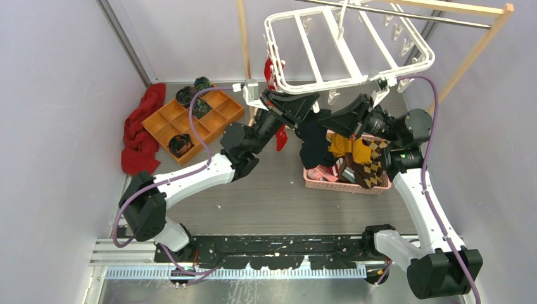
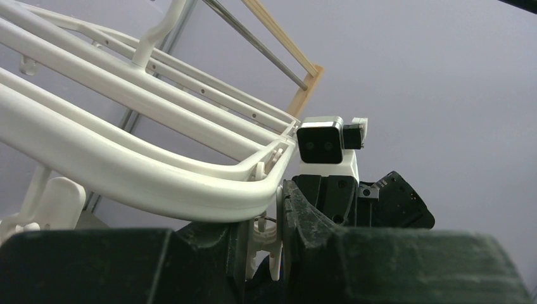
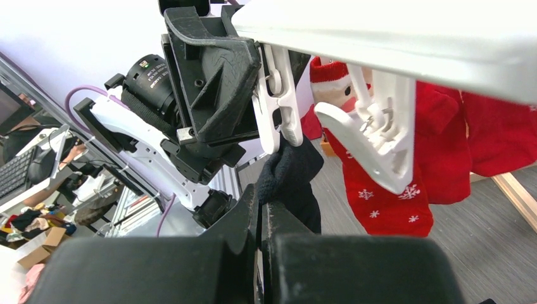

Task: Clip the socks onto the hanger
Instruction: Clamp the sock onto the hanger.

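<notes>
Setting: grey table [image 1: 266, 196], lavender walls; the hanger [image 2: 126, 171] hangs over the far side.
Left gripper [image 2: 265, 244]: clamped on a front-rail clip [image 3: 278, 107].
Right gripper [image 3: 259, 215]: fingers together on the black sock [image 3: 291, 177], its cuff at the clip's mouth.
Doing it well: I push the cuff deep between the tips, ease the left off first, and let go with the right last.

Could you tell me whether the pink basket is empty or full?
Full: in the top view the pink basket is heaped with socks, mustard-yellow, argyle and dark ones rising above its rim.
</notes>
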### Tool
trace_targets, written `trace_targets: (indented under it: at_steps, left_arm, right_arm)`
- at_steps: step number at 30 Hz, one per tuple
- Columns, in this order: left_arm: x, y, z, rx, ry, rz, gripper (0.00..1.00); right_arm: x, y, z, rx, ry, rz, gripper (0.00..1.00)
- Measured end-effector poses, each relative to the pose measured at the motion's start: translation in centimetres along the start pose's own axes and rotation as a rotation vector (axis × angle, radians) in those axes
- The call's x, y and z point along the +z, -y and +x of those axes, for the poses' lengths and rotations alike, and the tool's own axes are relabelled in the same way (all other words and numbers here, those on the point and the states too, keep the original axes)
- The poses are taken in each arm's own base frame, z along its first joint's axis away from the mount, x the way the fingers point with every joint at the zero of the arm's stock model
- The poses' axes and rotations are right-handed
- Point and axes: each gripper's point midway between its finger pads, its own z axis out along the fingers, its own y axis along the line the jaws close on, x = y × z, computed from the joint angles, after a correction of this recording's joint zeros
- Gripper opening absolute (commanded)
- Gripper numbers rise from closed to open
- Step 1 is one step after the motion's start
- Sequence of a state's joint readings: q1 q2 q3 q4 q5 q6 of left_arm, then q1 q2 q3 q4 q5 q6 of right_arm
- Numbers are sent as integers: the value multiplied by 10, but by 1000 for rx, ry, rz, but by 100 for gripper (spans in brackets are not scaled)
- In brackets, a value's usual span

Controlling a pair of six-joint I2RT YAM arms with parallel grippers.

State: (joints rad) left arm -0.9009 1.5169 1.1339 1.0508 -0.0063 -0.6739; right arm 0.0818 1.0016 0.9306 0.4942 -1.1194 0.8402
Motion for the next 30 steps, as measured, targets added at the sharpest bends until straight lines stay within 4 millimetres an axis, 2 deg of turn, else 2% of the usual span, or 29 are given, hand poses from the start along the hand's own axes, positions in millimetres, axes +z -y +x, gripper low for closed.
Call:
trace_targets:
  at_steps: [16,25,30]
  left_arm:
    - [0,2,-3,17,-9,49,4]
    - [-1,-4,11,25,-38,90,4]
    - [-1,-4,11,31,-40,102,4]
  right_arm:
    - [-3,-4,-1,54,-4,-10,1]
    - [-2,-5,0,102,2,-19,1]
    - [-3,-7,1,100,-4,-27,1]
